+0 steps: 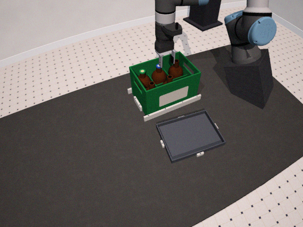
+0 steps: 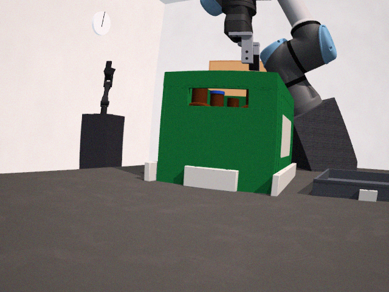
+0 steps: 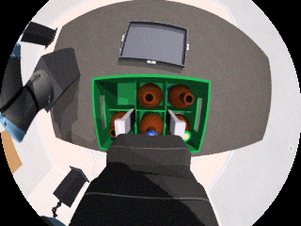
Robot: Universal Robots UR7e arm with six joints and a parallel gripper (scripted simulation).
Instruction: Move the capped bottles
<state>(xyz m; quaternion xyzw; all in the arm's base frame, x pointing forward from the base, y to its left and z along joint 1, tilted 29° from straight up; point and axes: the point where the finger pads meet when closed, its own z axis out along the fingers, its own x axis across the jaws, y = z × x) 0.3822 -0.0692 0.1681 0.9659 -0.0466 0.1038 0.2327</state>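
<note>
The green crate (image 1: 166, 84) holds several brown bottles. In its back row stand a blue-capped bottle (image 1: 158, 73) in the middle, a green-capped bottle (image 1: 143, 76) at the left and an open bottle (image 1: 175, 68) at the right. Two open bottles (image 1: 151, 84) (image 1: 169, 78) stand in the front row. My gripper (image 1: 166, 58) is open and empty. It hangs at about rim height over the back row, with its fingers on either side of the blue cap (image 3: 150, 132) in the wrist view. The dark grey tray (image 1: 190, 135) lies empty in front of the crate.
White stop blocks (image 1: 171, 107) lie along the crate's base, and small ones (image 1: 200, 154) sit at the tray's edges. The arm's dark pedestal (image 1: 249, 78) stands to the right of the crate. A second dark pedestal (image 1: 203, 14) stands behind.
</note>
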